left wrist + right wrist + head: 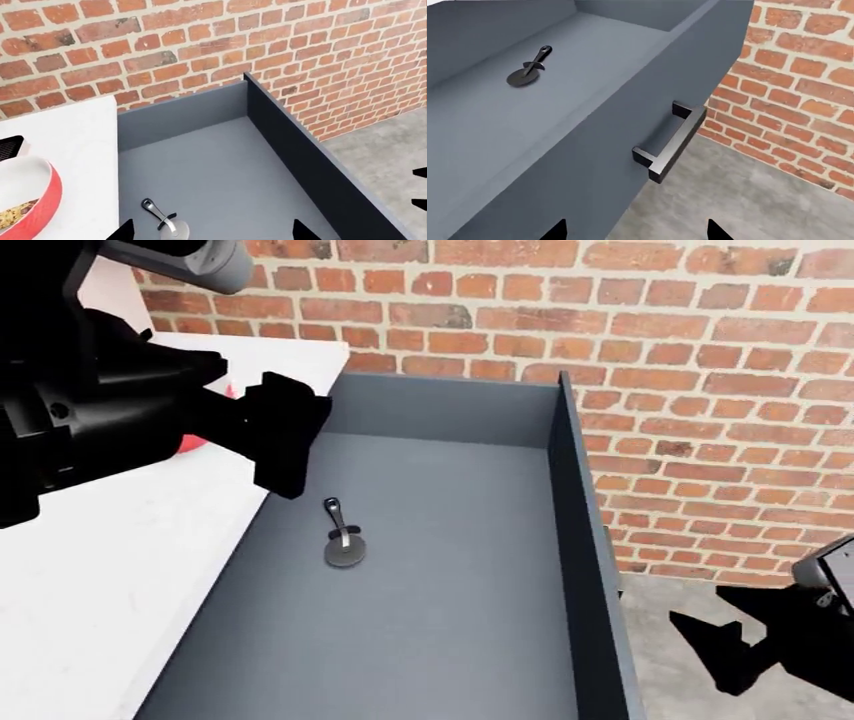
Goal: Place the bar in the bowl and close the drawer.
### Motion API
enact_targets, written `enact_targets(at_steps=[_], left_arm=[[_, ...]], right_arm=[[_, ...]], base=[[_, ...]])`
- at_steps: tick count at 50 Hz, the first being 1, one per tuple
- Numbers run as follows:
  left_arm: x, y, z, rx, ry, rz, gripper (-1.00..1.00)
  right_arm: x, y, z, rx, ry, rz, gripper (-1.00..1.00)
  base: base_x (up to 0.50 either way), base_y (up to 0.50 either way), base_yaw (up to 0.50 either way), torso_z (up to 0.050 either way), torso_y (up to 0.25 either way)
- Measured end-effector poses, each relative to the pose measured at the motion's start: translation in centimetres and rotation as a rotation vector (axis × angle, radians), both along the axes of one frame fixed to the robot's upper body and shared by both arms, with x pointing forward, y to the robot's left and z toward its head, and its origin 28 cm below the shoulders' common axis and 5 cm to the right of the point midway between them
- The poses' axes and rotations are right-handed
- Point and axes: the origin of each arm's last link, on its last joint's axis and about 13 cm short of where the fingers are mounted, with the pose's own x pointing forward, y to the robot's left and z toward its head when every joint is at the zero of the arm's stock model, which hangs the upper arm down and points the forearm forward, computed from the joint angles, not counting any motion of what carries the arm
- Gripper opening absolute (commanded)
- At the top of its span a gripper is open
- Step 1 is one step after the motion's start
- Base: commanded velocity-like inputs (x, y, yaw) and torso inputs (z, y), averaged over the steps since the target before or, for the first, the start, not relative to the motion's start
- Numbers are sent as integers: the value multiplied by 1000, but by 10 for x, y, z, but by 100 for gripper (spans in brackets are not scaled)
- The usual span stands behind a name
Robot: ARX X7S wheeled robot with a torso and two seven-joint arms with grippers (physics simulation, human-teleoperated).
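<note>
Item one, nearest us: the right gripper (747,645), hanging low outside the drawer front (594,165), fingers spread and holding nothing. In the right wrist view its two fingertips (557,231) frame mostly the grey floor below the black bar handle (670,145).

Item two: that handle, horizontal, its long axis running along the drawer front. It lies just ahead of the right gripper, so we judge the right arm far the nearer for the closing push.

Item three: the drawer (441,570), pulled fully open, slate blue-grey. On its floor lies only a silver round-headed utensil (344,538) with a dark handle.

Item four: the left gripper (274,435), raised above the drawer's edge beside the white counter (107,570). Its fingertips (123,231) stand apart and grasp nothing.

Item five: the red bowl (40,212) on the counter, beside the left gripper. We see a tan, grainy bar (15,215) already lying inside, against the white interior.

Item six, farthest: the brick wall (667,340).

We judge the placing done and the drawer left to shut, with a push on its front towards the counter side.
</note>
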Motion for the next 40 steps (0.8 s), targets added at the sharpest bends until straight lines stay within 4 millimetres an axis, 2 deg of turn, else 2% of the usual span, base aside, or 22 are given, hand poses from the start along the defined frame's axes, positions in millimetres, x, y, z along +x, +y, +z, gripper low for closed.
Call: enact_targets(at_steps=[15, 29, 40], left_arm=[[-1, 0, 1, 1, -2, 2, 100], [-1, 0, 2, 2, -6, 3, 100], [-1, -1, 2, 5, -6, 0, 100]], right_arm=[[0, 4, -32, 24, 24, 80, 100], [7, 16, -60, 45, 45, 160, 100], [15, 24, -73, 60, 37, 209, 100]], base=[[0, 0, 0, 0, 1], [0, 0, 0, 0, 0], [0, 0, 0, 0, 0]])
